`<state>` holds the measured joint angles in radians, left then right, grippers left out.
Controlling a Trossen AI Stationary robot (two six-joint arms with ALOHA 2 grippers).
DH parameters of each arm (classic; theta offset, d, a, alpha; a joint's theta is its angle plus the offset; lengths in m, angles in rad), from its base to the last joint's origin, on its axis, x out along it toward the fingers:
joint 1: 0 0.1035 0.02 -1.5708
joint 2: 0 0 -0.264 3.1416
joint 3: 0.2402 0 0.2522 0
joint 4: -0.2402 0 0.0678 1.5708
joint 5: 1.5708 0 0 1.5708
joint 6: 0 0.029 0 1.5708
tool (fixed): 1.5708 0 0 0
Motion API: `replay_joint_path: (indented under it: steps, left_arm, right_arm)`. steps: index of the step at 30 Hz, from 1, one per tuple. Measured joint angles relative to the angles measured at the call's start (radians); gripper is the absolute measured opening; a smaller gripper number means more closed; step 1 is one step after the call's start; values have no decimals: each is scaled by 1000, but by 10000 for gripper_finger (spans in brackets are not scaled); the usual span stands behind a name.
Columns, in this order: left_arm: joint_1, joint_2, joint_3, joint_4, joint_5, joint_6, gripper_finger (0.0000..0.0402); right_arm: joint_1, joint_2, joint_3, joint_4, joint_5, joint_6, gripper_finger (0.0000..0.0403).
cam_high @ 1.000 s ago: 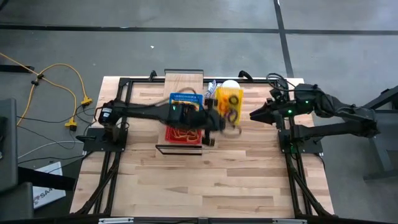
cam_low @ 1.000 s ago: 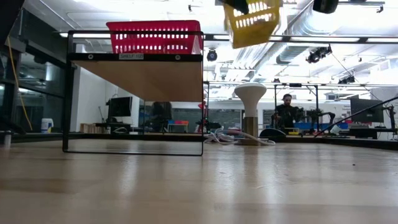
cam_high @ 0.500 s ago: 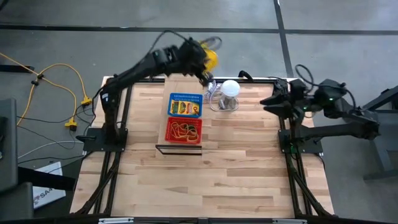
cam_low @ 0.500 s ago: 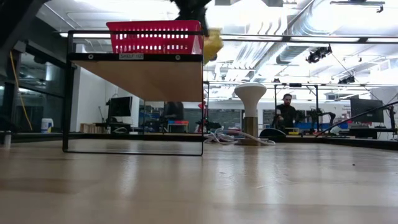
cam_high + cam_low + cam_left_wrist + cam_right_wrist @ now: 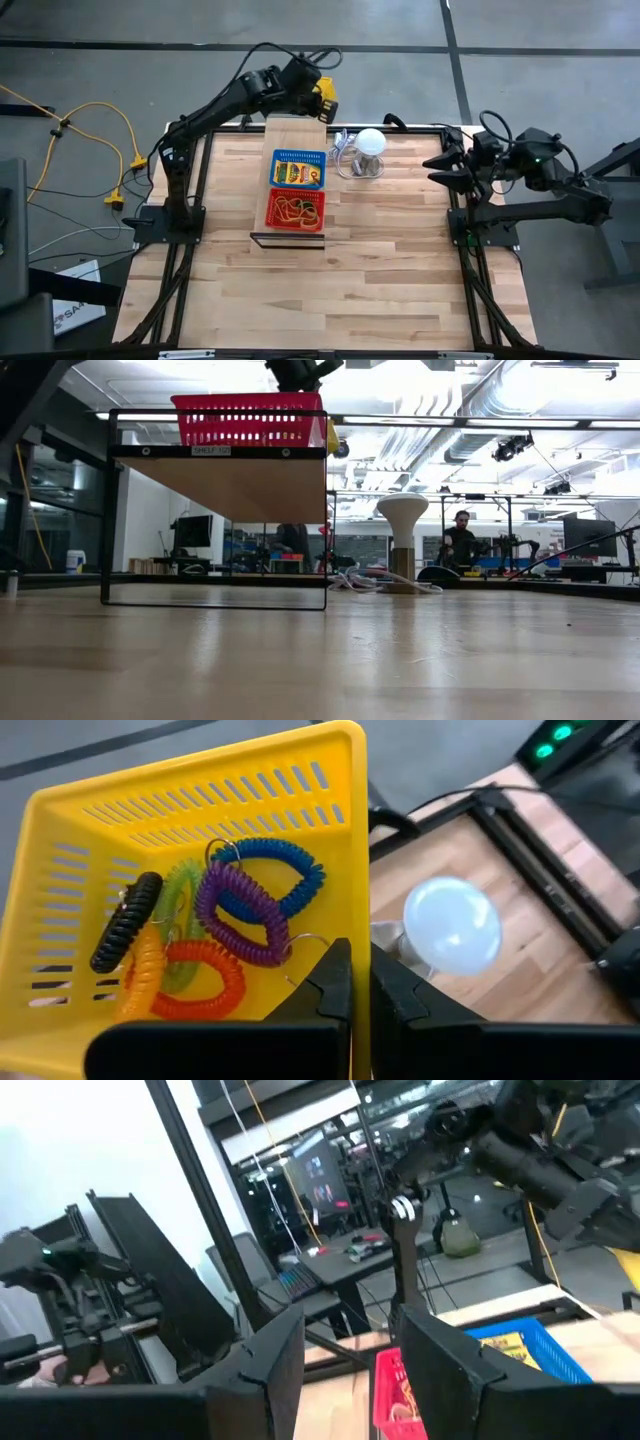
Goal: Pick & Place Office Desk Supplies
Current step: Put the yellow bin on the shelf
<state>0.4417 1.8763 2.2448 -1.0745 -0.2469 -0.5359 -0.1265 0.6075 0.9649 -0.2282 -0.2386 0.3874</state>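
Note:
My left gripper point(image 5: 360, 960) is shut on a yellow slotted basket point(image 5: 200, 890). It holds the basket in the air over the table's far edge, beyond the pale shelf board point(image 5: 297, 135). Blue, purple, orange, green and black coil loops point(image 5: 250, 895) lie inside the basket. In the low view only a sliver of the yellow basket point(image 5: 331, 435) shows behind the red basket point(image 5: 248, 418). On the shelf stand a blue basket point(image 5: 298, 168) with yellow packs and the red basket point(image 5: 296, 208) with rubber bands. My right gripper point(image 5: 437, 170) waits open at the table's right edge. My left gripper pinches the yellow basket's side wall at its rim point(image 5: 357, 910). One finger point(image 5: 330, 985) is inside the basket and one point(image 5: 400, 995) is outside. The basket point(image 5: 325, 97) is lifted clear of the table and tilted, and the loops lie against its bottom.
A white ball-like object point(image 5: 371, 142) with a grey cable sits on the table right of the shelf. The black shelf frame point(image 5: 215, 525) stands in the table's middle. The near half of the table point(image 5: 330, 290) is bare wood. A person point(image 5: 462, 540) is in the room behind.
My left gripper has carried the yellow basket from beside the white ball, right of the shelf, up and toward the table's far edge, then slightly back toward the shelf board. The basket stays in the hold. My right gripper has drawn back toward the table's right edge.

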Motion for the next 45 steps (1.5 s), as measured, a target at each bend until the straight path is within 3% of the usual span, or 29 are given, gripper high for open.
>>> replay_joint_path:
  steps: [5, 15, 19, 32, 45]
  left_arm:
    - [-40, 0, 0, -65, -67, -73, 1]
    - [-52, 11, 0, -141, -73, -217, 1]
    - [-69, 37, -1, -156, -70, -236, 1]
    - [-84, 55, -1, -266, -128, -348, 1]
    - [-84, 149, -2, -237, -122, -370, 1]
  right_arm:
    - [0, 0, 0, -2, 0, 0, 150]
    - [0, 0, 0, -2, -66, 6, 150]
    - [0, 0, 0, -2, -109, 8, 150]
    - [0, 0, 0, -8, -113, 8, 150]
    - [0, 0, 0, -25, -120, 8, 150]
